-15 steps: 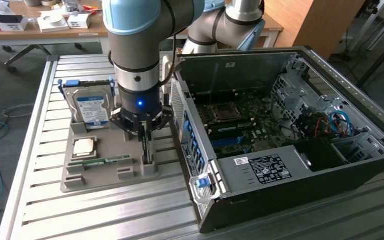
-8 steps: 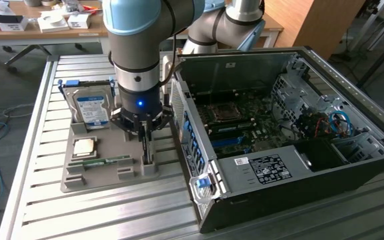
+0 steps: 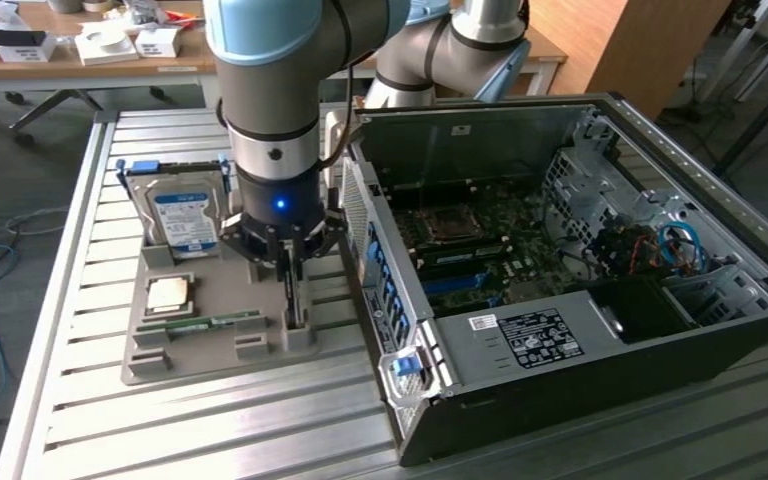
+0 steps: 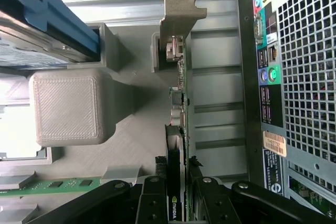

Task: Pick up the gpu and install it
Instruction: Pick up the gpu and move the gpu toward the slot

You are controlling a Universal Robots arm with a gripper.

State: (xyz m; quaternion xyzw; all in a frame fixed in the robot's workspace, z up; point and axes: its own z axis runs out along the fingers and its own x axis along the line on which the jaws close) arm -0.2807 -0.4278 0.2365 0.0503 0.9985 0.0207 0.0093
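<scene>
Our gripper [image 4: 177, 188] is clamped on the gpu [image 4: 176, 145], one black finger [image 4: 152, 198] pressed against each face of the card. The card stands on edge in a slot of the grey holder tray [image 3: 211, 350], with its silver bracket [image 4: 181, 14] at the far end from the fingers. In the exterior view we see the gripper [image 3: 287, 268] lowered onto the gpu [image 3: 293, 305] at the tray's edge nearest the computer case [image 3: 558, 345]. The same tray holds a hard drive [image 3: 184, 220] standing upright, a processor chip [image 3: 171, 295] lying flat, and a narrow memory strip [image 3: 200, 322] just beside it. The case lies open on the slatted metal table [image 3: 224, 425], holding its motherboard [image 3: 471, 250] and blue cables [image 3: 678, 245].
</scene>
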